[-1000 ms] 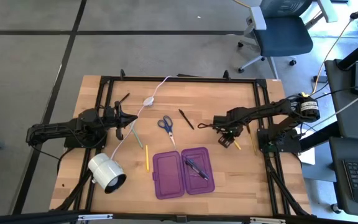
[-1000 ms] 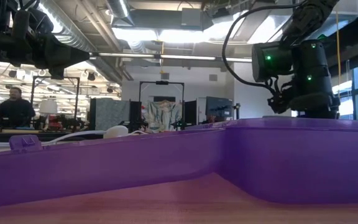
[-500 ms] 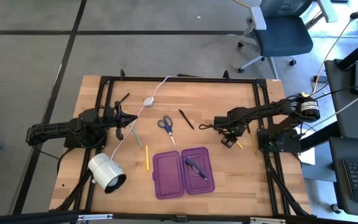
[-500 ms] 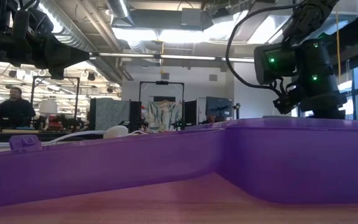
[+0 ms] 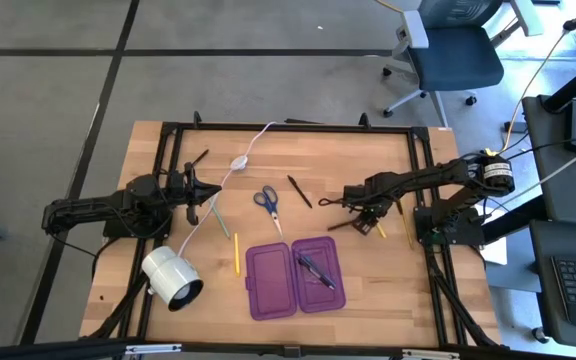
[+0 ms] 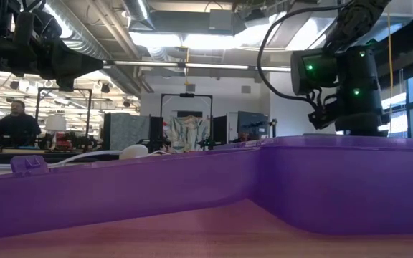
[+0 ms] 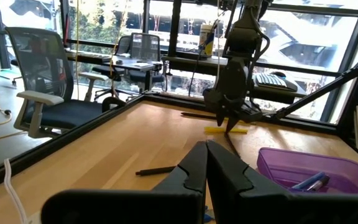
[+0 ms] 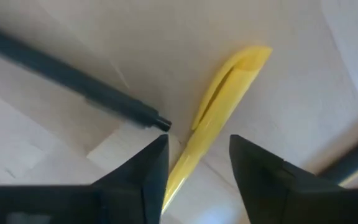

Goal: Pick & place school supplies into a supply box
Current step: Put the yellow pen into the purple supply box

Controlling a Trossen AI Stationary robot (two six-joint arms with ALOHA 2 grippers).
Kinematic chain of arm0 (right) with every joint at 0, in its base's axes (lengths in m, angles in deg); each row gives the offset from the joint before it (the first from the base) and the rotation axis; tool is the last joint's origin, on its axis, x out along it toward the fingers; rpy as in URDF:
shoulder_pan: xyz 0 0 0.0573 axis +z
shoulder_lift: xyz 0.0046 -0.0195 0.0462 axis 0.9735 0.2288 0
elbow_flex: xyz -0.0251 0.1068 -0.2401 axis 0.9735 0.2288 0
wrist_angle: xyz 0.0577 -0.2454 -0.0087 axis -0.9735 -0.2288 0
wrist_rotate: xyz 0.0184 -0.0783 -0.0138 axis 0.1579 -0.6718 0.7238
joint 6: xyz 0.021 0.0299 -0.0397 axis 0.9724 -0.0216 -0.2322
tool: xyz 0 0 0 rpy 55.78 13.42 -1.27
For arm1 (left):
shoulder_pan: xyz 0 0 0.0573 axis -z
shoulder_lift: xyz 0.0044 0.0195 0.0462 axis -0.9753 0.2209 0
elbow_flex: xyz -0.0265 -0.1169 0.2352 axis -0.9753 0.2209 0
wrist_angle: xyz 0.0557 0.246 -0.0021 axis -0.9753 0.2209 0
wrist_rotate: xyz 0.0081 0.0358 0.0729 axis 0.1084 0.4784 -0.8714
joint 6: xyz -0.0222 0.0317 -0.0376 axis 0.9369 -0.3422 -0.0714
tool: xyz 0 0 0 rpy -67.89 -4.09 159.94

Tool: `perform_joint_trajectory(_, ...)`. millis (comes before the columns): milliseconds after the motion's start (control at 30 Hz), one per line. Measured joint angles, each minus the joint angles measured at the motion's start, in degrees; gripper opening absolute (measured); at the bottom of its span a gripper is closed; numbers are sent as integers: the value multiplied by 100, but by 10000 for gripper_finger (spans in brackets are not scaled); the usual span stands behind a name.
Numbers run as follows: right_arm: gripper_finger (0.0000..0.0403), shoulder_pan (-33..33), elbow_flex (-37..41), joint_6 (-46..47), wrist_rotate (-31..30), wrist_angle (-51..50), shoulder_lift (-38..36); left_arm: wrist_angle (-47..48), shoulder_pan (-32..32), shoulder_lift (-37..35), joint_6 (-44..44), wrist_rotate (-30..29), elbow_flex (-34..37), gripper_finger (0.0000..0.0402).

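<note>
The purple supply box (image 5: pixel 293 277) lies open near the table's near edge, with pens (image 5: pixel 315 270) in its right half; its wall (image 6: pixel 264 179) fills the low view. My right gripper (image 8: pixel 194 165) is open, low over a yellow pen (image 8: pixel 219 106) that runs between its fingers. A dark pen (image 8: pixel 67 71) lies beside it on the wood. In the high view this gripper (image 5: pixel 365 210) is right of the box. Blue-handled scissors (image 5: pixel 268 202), a dark pen (image 5: pixel 299 191) and a yellow pencil (image 5: pixel 236 254) lie on the table. My left gripper (image 7: pixel 205 165) is shut, waiting at the left (image 5: pixel 203 195).
A white lamp (image 5: pixel 171 277) lies near the left front corner, and its white cable with switch (image 5: pixel 240 161) runs to the far edge. A thin pencil (image 5: pixel 220 216) lies by my left gripper, another yellow one (image 5: pixel 408 226) by the right frame. Office chairs and a person show beyond the table.
My right gripper dipped a little toward the table and then came back up, shifting slightly toward the far edge. A dark pen left of it now shows in the high view, where the gripper covered it before.
</note>
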Motion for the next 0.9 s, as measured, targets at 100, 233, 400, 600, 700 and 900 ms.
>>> perform_joint_trajectory(100,172,-29,0,245,-1,3,0,0,-2,-2,-2,0,-2,4)
perform_joint_trajectory(233,172,-68,0,643,-90,3,0,-1,-2,-2,-2,0,0,4)
perform_joint_trajectory(400,172,-99,0,934,-92,69,2,-2,0,-2,-2,2,0,4)
perform_joint_trajectory(600,172,-98,0,1253,-385,66,2,-2,-1,-1,-2,2,-1,4)
perform_joint_trajectory(700,172,-99,0,1186,-457,67,2,-2,0,-2,0,2,0,4)
perform_joint_trajectory(900,172,-144,0,1180,-452,349,4,-1,0,-1,-2,4,-1,4)
